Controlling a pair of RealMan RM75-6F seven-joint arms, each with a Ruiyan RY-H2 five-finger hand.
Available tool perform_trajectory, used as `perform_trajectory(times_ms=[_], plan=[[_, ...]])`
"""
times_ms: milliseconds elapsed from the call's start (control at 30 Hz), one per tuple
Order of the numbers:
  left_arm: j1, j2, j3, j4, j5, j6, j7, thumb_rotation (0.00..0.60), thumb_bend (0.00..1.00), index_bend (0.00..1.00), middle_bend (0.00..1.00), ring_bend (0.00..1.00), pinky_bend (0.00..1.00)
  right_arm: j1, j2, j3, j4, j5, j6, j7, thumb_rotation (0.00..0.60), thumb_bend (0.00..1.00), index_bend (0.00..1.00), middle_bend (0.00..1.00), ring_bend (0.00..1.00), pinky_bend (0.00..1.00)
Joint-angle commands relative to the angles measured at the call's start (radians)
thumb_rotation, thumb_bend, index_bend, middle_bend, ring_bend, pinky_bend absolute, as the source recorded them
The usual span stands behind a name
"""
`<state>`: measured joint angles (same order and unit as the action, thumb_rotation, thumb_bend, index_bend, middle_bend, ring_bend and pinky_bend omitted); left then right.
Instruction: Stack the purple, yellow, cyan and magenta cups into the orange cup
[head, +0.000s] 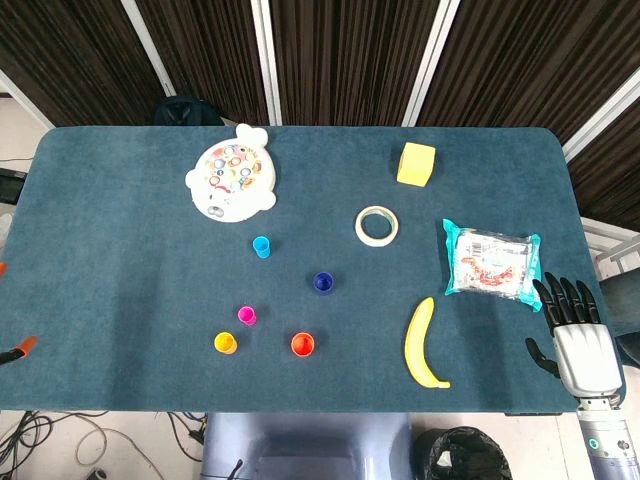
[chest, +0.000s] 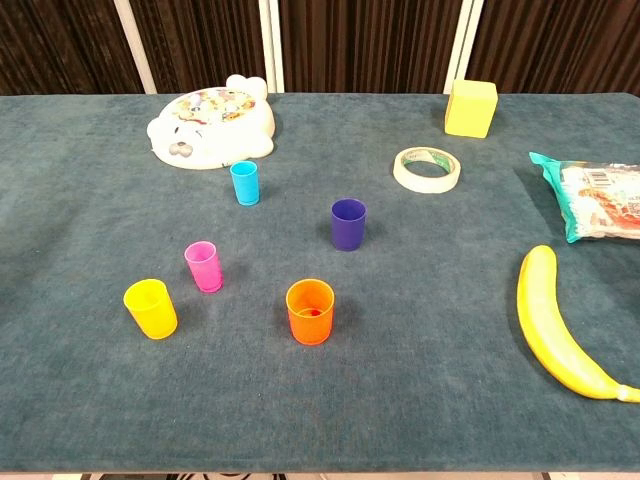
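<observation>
The desk (head: 120, 300) has a dark blue-green cloth; behind it hangs a dark curtain (head: 340, 60). All five cups stand apart and upright: orange cup (chest: 310, 311) in front, purple cup (chest: 348, 223), yellow cup (chest: 150, 308), magenta cup (chest: 203, 266), cyan cup (chest: 244, 182). A banana (chest: 556, 327), tape roll (chest: 427, 168) and snack bag (head: 491, 258) lie to the right. The right hand (head: 574, 330) hovers at the desk edge, fingers spread, holding nothing.

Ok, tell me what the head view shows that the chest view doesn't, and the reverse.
Only the head view shows the right robot hand, open at the table's right edge, the whole snack bag, and the floor cables. Only the chest view shows the cups side-on. Both share the purple cup, yellow cup, cyan cup, magenta cup, banana, tape roll, yellow block and toy board.
</observation>
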<state>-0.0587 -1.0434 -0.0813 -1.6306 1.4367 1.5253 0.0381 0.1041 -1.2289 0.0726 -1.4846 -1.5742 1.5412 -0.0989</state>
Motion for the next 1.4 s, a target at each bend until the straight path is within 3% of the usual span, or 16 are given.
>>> perform_trajectory(times_ms=[33,1000,1200,1400], plan=[[0.000,0.000,0.000,0.000,0.000,0.000,0.000,0.600,0.00,0.00,0.00,0.00,0.05,0.000,0.001,-0.001,-0.002,0.001,-0.001,-0.001,0.600,0.36,0.00,0.00,0.01,0.00],[0.001,0.001,0.001,-0.004,0.000,-0.001,0.003,0.600,0.00,0.00,0.00,0.00,0.05,-0.004,0.016,-0.007,-0.033,0.024,-0.025,0.014,0.600,0.36,0.00,0.00,0.01,0.00],[-0.003,-0.005,0.003,-0.003,-0.001,-0.009,0.017,0.600,0.00,0.00,0.00,0.00,0.05,0.031,0.056,-0.018,-0.084,0.037,-0.120,0.128,0.600,0.36,0.00,0.00,0.01,0.00],[-0.002,-0.013,0.003,-0.006,-0.001,-0.003,0.031,0.600,0.00,0.00,0.00,0.00,0.05,0.164,0.123,0.024,-0.121,0.055,-0.315,0.184,0.600,0.36,0.00,0.00,0.01,0.00]])
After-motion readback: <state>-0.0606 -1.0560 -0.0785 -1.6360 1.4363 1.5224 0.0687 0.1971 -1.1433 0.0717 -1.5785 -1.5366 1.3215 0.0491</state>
